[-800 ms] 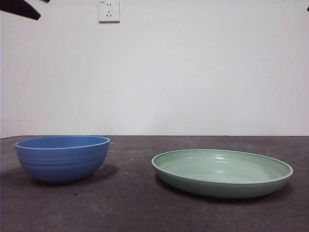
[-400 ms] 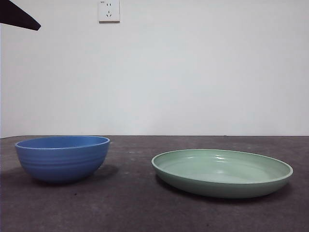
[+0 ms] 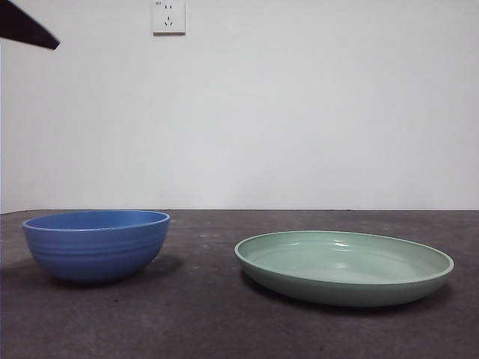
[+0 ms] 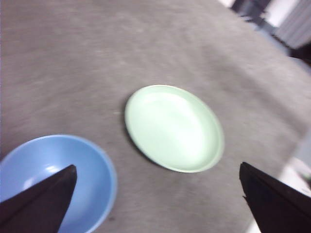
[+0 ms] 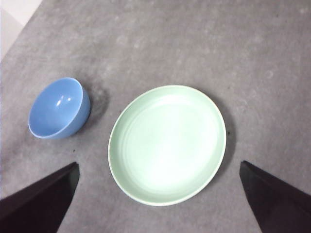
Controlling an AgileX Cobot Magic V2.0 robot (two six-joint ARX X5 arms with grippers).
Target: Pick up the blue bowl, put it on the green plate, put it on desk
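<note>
The blue bowl (image 3: 96,244) stands upright and empty on the left of the desk (image 3: 202,314). To its right the green plate (image 3: 344,265) lies flat and empty, a gap between the two. My left gripper (image 4: 157,167) hangs open high above the desk, over the bowl (image 4: 63,179) and the near edge of the plate (image 4: 174,127); its view is blurred. From about the same height my right gripper (image 5: 158,164), also open, looks down on the plate (image 5: 167,144) and the bowl (image 5: 58,108). Neither holds anything.
A black arm tip (image 3: 26,30) shows in the front view's top left corner, far above the bowl. A white wall with a socket (image 3: 168,16) stands behind the desk. Dark furniture (image 4: 252,9) lies past the desk's edge in the left wrist view.
The black arm tip at the top left of the front view has sunk a little and drawn back leftward. Bowl and plate have not moved.
</note>
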